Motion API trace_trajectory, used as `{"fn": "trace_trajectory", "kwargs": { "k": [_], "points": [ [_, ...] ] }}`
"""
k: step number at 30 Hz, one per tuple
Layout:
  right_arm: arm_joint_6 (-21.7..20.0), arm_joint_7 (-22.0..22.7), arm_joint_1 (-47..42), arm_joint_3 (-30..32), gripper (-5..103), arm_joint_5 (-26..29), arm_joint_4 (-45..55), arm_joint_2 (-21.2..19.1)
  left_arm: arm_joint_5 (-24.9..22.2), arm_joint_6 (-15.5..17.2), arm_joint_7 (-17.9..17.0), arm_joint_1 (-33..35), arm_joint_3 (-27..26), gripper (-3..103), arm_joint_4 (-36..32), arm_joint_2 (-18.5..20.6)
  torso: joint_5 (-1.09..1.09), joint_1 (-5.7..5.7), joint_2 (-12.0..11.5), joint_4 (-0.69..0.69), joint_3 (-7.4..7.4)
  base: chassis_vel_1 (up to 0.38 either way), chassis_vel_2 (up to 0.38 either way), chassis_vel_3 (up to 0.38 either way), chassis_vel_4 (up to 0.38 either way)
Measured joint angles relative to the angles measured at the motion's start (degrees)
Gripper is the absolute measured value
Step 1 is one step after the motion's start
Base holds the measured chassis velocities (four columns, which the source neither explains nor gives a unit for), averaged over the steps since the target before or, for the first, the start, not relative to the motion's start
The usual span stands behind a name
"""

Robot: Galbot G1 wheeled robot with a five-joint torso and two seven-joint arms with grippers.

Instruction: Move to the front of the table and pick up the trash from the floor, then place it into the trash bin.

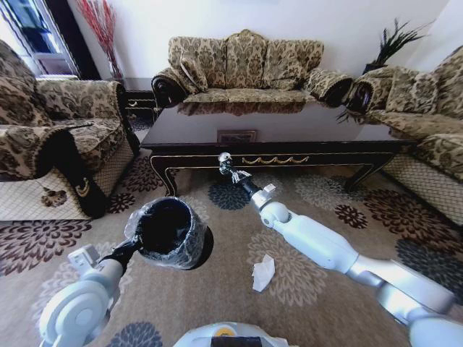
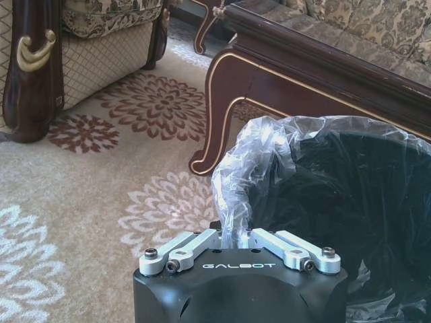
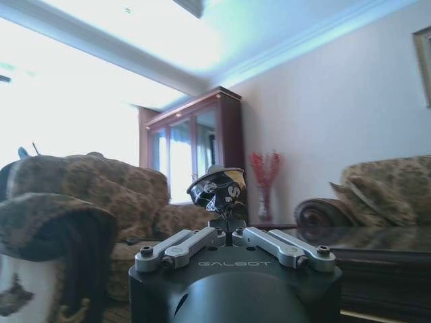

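**Head view — litter drop pending, bin held aloft**

- Right gripper: raised before the table, fingers pinched on a small crumpled dark-and-silver piece.
- Left gripper: clamped on the bag-lined rim of the trash bin, lifted off the carpet.
- Crumpled white paper: on the carpet, near the bin.
- Handling advice: carry the piece squarely over the bin mouth, lower it, then release; keep the bin level.
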Motion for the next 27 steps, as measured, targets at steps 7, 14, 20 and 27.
{"fn": "trace_trajectory", "kwargs": {
  "k": [7,14,20,27],
  "points": [
    [2.3,-13.8,-1.2,-2.0,0,3.6,6.5,-2.6,0.4,0.0,0.0,0.3,0.0,3,0.1,-0.5,-0.01,0.00,0.0,0.00,-0.01,0.000,0.000,0.000,0.000],
    [4.6,-22.3,-2.3,-5.2,0,2.1,8.2,-3.8,0.4,-0.1,0.1,0.2,-0.2,3,0.2,-0.6,-0.01,0.00,0.0,0.00,0.00,0.000,0.000,0.000,0.000],
    [5.8,-25.4,-1.9,-7.3,0,-0.6,9.1,-4.4,0.1,-0.1,0.1,-0.3,-0.4,3,0.7,-0.4,-0.01,0.00,0.0,0.00,0.00,0.000,0.000,0.000,0.000],
    [6.4,-29.7,-1.0,-9.0,0,-3.4,9.9,-5.7,0.1,-0.1,0.1,-0.9,-0.1,3,0.9,-0.7,-0.01,-0.01,0.0,0.00,0.00,0.000,0.000,0.000,0.000]
  ]
}}
